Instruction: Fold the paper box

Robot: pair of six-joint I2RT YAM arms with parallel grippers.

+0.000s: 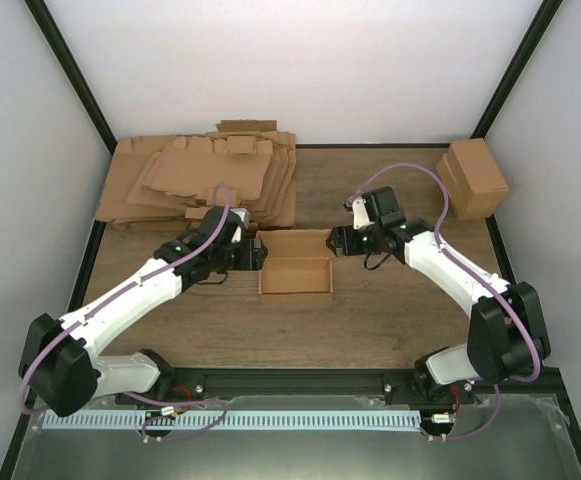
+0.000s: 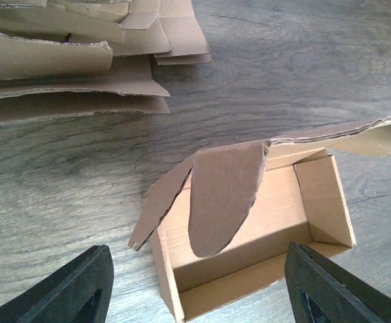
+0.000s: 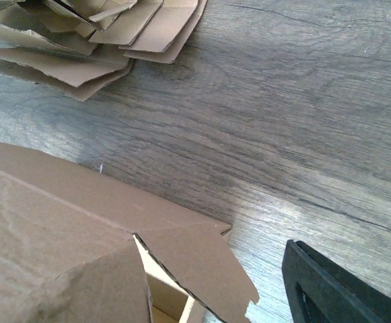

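Observation:
The paper box [image 1: 295, 272] lies mid-table as a half-folded brown tray, its lid panel raised up behind it. In the left wrist view the box [image 2: 262, 229] shows an open inside, with a rounded flap hanging over its left end. My left gripper [image 1: 259, 253] is at the box's left end, open, and the near-left corner sits between its black fingers [image 2: 67, 293] untouched. My right gripper [image 1: 336, 241] is at the back right corner, open and holding nothing. Only one of its fingers [image 3: 333, 289] shows, to the right of the lid panel [image 3: 67, 215].
A thick pile of flat cardboard sheets [image 1: 200, 180] fills the back left of the wooden table [image 1: 390, 320]. A finished brown carton [image 1: 475, 178] stands at the back right. Black frame posts and white walls bound the table.

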